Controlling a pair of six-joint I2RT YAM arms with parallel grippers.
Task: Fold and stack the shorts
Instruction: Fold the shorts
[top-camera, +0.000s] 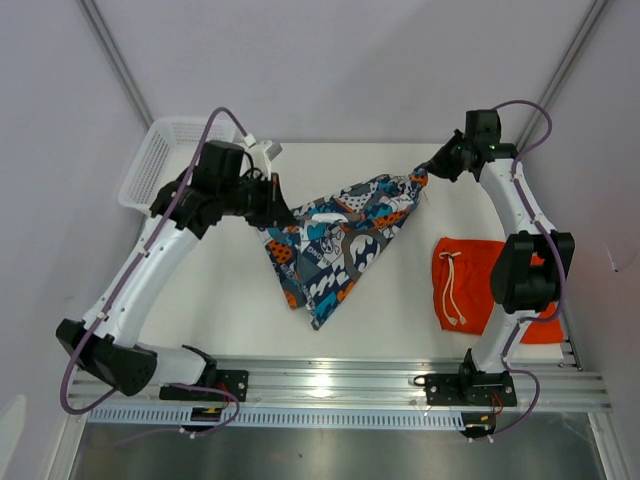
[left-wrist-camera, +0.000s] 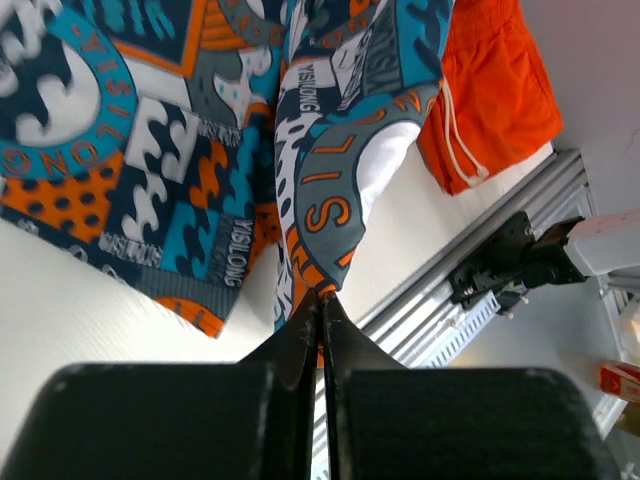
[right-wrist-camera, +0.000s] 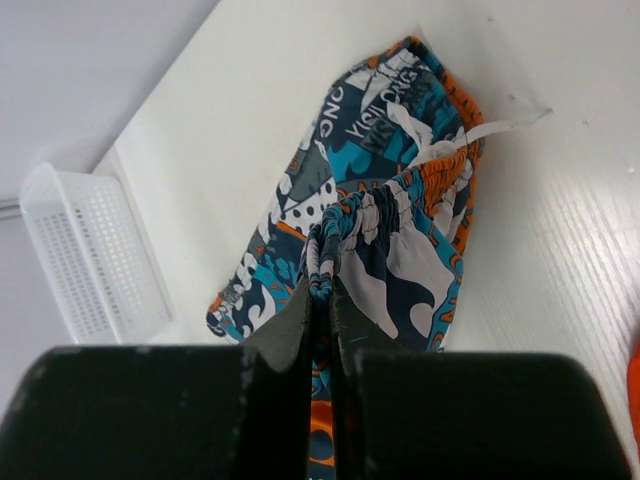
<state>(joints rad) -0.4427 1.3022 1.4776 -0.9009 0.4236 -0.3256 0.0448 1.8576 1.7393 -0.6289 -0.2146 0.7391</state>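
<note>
Your left end effector (top-camera: 282, 214) and right end effector (top-camera: 427, 178) each pinch an edge of the printed shorts (top-camera: 340, 245), stretched over the counter (top-camera: 230, 300), probably to flatten them for folding. The orange shorts (top-camera: 462, 285) wait flat at right.

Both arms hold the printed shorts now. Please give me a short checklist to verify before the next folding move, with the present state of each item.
1. Left gripper shut on the printed shorts: ok.
2. Right gripper shut on their gathered waistband: ok.
3. Printed shorts spread flat between the grippers: not ok, bunched and creased.
4. Orange shorts lie apart from the printed pair: ok.
5. Orange shorts folded: cannot tell, the right arm covers part.
6. Basket away from the fabric: ok.
</note>
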